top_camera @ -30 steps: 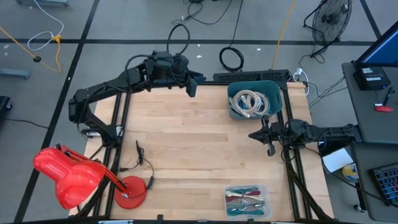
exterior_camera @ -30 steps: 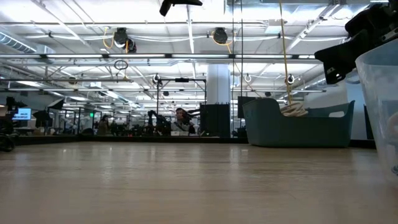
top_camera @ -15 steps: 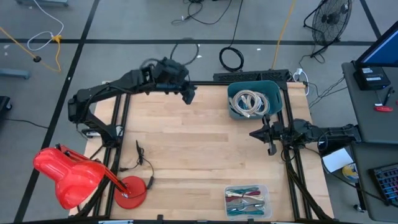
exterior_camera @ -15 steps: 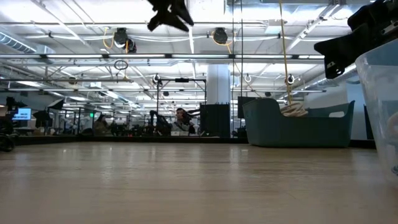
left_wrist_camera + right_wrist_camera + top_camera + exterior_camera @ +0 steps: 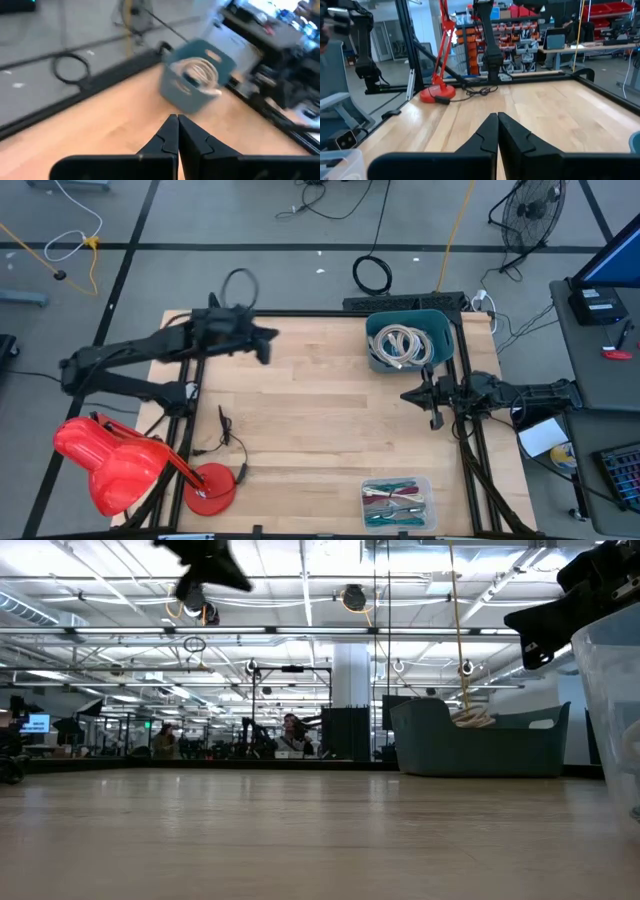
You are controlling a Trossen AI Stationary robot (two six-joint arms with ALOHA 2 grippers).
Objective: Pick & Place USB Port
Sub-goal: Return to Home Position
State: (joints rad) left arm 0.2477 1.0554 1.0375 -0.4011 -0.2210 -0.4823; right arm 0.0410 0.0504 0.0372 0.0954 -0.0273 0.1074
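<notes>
1. Closest to me, at the table's [image 5: 320, 430] near edge, the transparent bin [image 5: 396, 502] holds a bundle of coloured cables [image 5: 392, 498]. Its clear wall fills the right edge of the low view.
2. At the near left corner stands the red desk lamp [image 5: 120, 465], with its round base [image 5: 210, 485] on the wood.
3. My right gripper [image 5: 408, 396] hangs over the table's right side, between the two bins. In the wrist view its fingers [image 5: 487, 132] are pressed together, with nothing in them.
4. My left gripper [image 5: 264, 348] is raised over the far left part of the table. Its fingers [image 5: 169, 134] also meet, empty.
5. At the far right corner, the blue bin [image 5: 445, 330] holds pale coiled cables [image 5: 400, 345].
</notes>
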